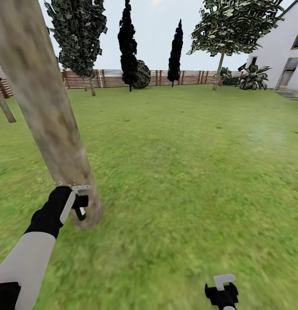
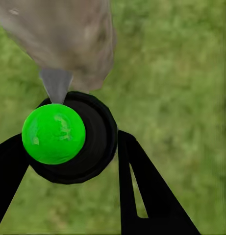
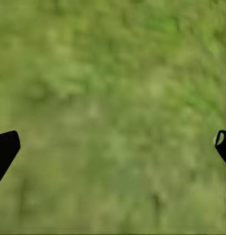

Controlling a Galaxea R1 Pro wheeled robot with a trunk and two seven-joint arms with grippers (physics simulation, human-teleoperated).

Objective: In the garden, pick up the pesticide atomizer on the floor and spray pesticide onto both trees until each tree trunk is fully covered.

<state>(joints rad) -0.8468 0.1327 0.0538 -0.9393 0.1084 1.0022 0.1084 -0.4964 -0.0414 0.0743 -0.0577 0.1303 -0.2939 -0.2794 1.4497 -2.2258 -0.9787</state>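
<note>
Left gripper (image 1: 80, 206) is clenched on the pesticide atomizer (image 1: 81, 212), held low against the base of the near tree trunk (image 1: 50, 116). Left wrist view: bottle (image 2: 73, 138) sits between the two black fingers (image 2: 142, 186); its top reads bright green, not red. A pale grey cone (image 2: 56, 84) fans from the nozzle toward the trunk (image 2: 68, 39); I take it for the spray.

Pesticide: a thin line of whitish specks (image 1: 63, 182) shows on the trunk just above the gripper. Higher bark looks bare.

Right gripper (image 1: 222, 290) hangs low over the grass (image 1: 187, 172), jaws wide apart, holding nothing; right wrist view gives two fingertips (image 3: 5, 149) well apart over lawn.

Risks, as judged:
- Nozzle is nearly touching the trunk. Cone lands on a small patch, so coverage may stall at the base unless the arm sweeps up and around.
- Trunk leans across the head view and rises out of frame; the upper part may be beyond arm reach.
- Far side of the trunk is hidden; it could go unsprayed.
- Wrist could knock the bark and twist the bottle in the grip.
- Second pale-trunked tree (image 1: 226, 26) stands well apart near the house (image 1: 282, 56); the bottle could slip in transit.

Counts: atomizer 1; grippers 2; pale-trunk trees 3; mottled-canopy tree by the fence (image 1: 78, 34) 1; near-black trees (image 1: 128, 43) 2; fence (image 1: 192, 77) 1.
</note>
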